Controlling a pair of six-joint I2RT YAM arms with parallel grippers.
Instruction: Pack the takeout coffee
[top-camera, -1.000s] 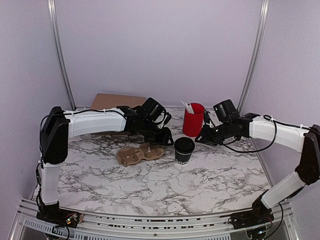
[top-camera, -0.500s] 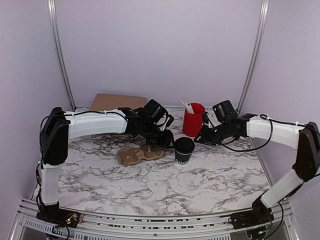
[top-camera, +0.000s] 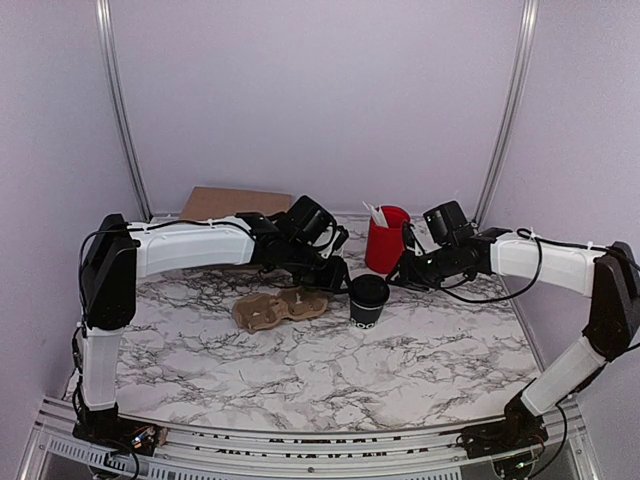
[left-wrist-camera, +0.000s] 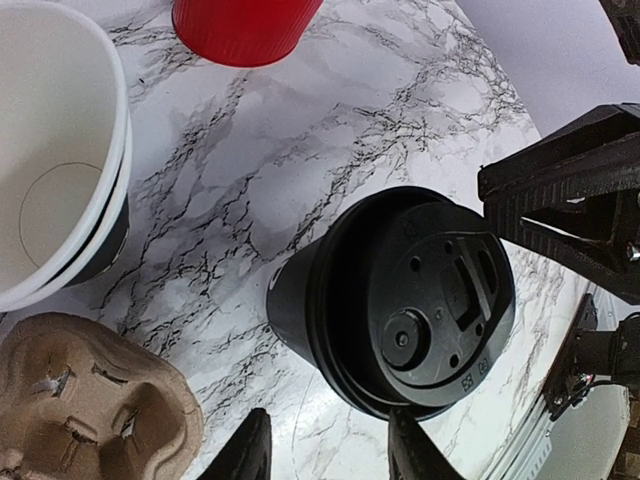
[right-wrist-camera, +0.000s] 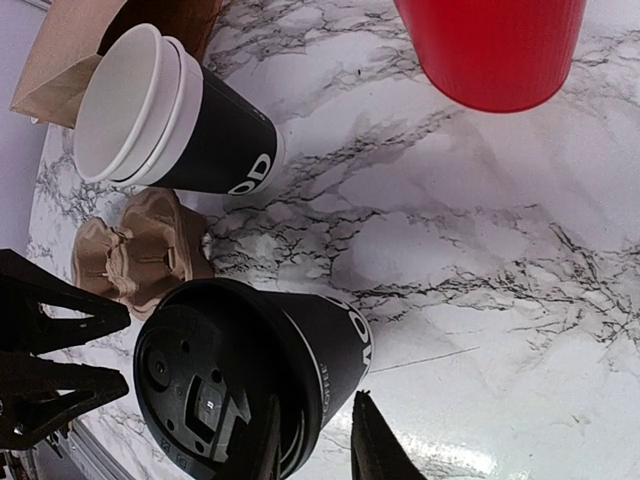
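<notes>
Both arms have closed in on the takeout coffee (top-camera: 368, 298), which has stayed upright on the tabletop (top-camera: 300, 370) between them. We see the left gripper (top-camera: 335, 275) just beside its left flank, jaws parted and empty. On the other flank the right gripper (top-camera: 399, 277) waits just beside it, jaws narrowly apart, grasping nothing.

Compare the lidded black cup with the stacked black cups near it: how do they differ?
The takeout coffee is closed by a black plastic lid; the stack of cups is open-topped, showing white rims and insides. The takeout coffee is a single cup; the stack is at least two nested. Both are black paper with white lettering, standing on the marble table.
</notes>
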